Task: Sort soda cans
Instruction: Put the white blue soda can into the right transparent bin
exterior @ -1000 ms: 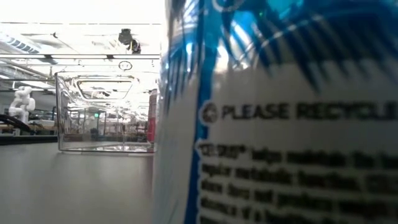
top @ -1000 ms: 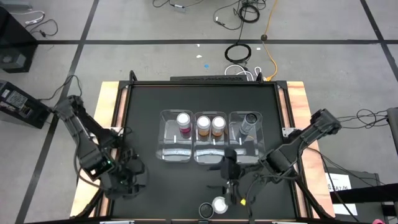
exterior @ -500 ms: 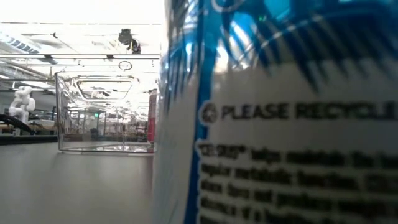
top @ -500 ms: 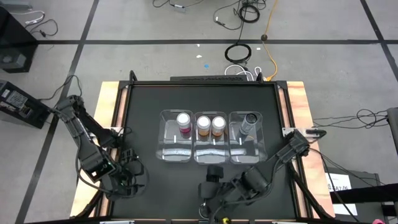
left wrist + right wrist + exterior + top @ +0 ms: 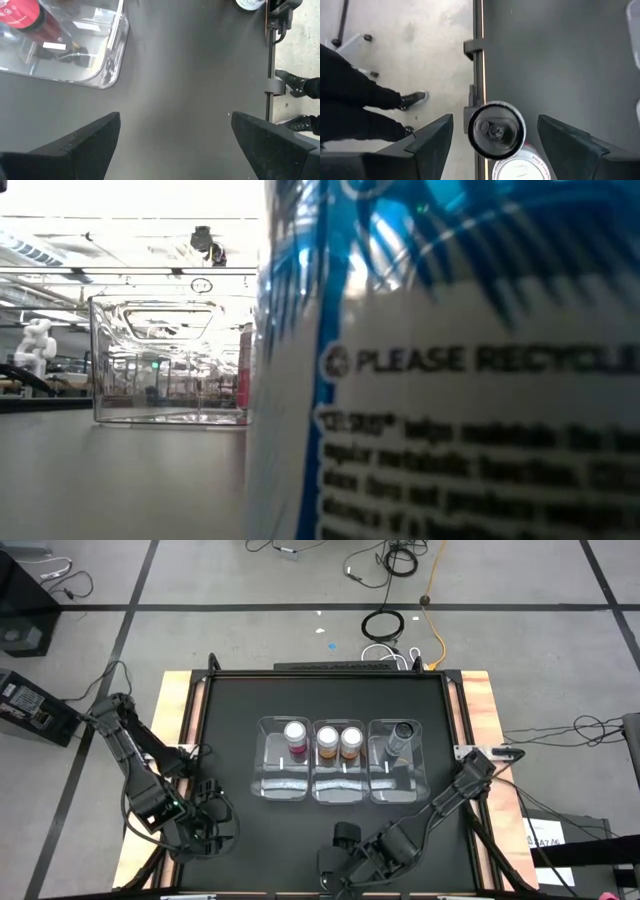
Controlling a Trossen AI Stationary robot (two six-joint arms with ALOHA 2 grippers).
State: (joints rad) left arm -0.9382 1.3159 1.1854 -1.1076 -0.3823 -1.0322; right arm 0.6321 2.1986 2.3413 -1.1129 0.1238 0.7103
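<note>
Four soda cans stand upright in the clear bins (image 5: pixel 340 788): a pink can (image 5: pixel 296 737), two orange-brown cans (image 5: pixel 328 743) (image 5: pixel 350 743) and a dark can (image 5: pixel 400 737). Two more stand at the table's near edge, hidden under my right arm in the high view. In the right wrist view they are a dark-topped can (image 5: pixel 496 130) and a silver-topped can (image 5: pixel 522 167). My right gripper (image 5: pixel 495 120) (image 5: pixel 335 865) is open above them, a finger on either side of the dark-topped can, apart from it. My left gripper (image 5: pixel 175 130) (image 5: pixel 210 823) waits open near the table's left near corner.
One can (image 5: pixel 450 380) with a blue and white label stands right before the low camera and fills that view's right. A person's legs and shoes (image 5: pixel 365 107) stand on the floor beyond the near edge. Bare black table (image 5: pixel 230 720) lies left of and beyond the bins.
My right gripper has moved from just before the bins toward the table's near edge and slightly left, and now stands over the two cans there, covering them in the high view. The cans have stayed in place.
</note>
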